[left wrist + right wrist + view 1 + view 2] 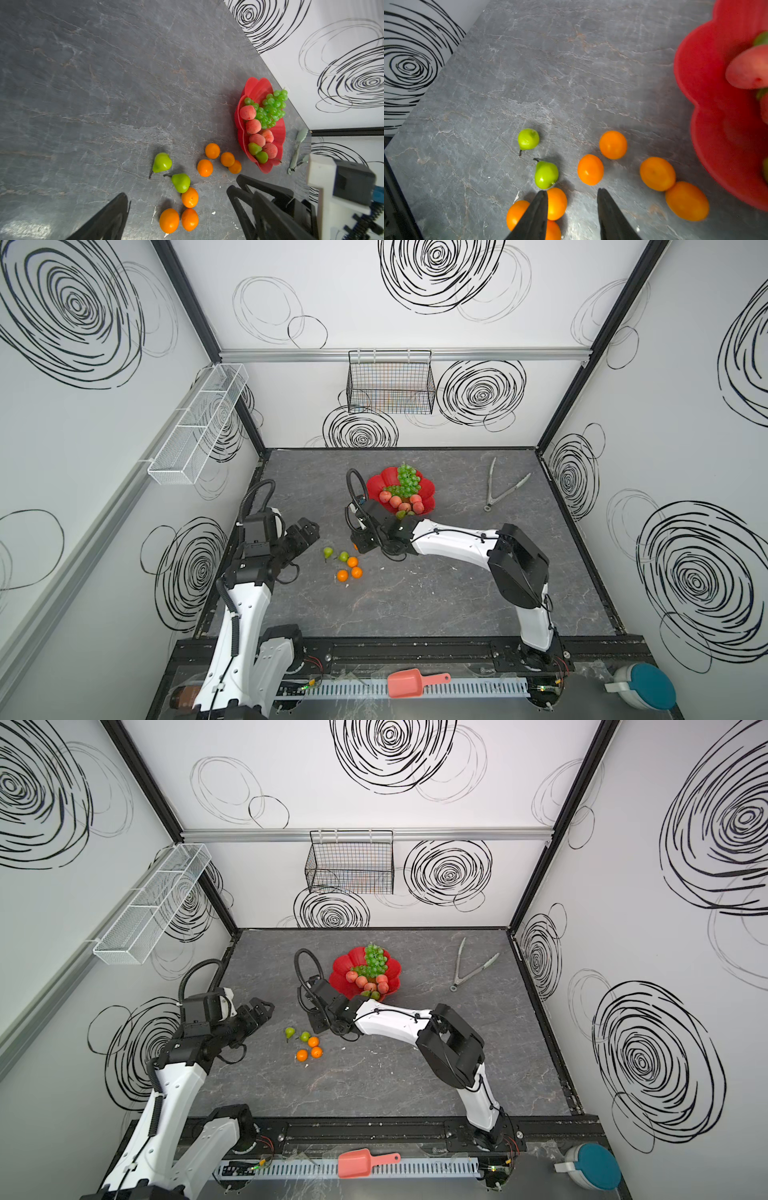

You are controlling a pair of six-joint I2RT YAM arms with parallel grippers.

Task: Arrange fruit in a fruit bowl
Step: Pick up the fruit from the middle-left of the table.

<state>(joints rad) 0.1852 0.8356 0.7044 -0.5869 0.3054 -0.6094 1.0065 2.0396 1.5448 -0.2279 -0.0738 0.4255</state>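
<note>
**Fruit bowl** [380, 483]: on table [436, 597], near back edge, approx. centre, not touching the wall.

**Contents:**
- 1 bunch grapes [405, 481], back half, reaching up to the back rim.
- 5 peaches [253, 126], across front half.
- 2 pears [254, 148], at front rim.

**Loose fruit:** left of centre, btwn bowl and front edge.
- 2 loose pears [328, 552], lying on their sides, apart from each other.
- 7 tangerines [590, 169]. 3 are bunched against one loose pear, one of them touching it. 4 are spread toward the bowl, and two of those touch each other.
- The nearest tangerine sits just beside the bowl rim; contact cannot be confirmed.
- In both top views the right arm hides most of those 4.

**Right gripper** [572, 191]: pointing down over the tangerines, jaws apart, nothing btwn them.

**Left gripper** [311, 531]: above table toward left edge, beside the loose pears, jaws spread wide, nothing held.

**Room:** bare slate across front and right half of table. The strip btwn bowl and tongs [505, 489] is also bare. Tongs: 1 pair, toward back right corner, splayed open, well apart from the bowl.
</note>
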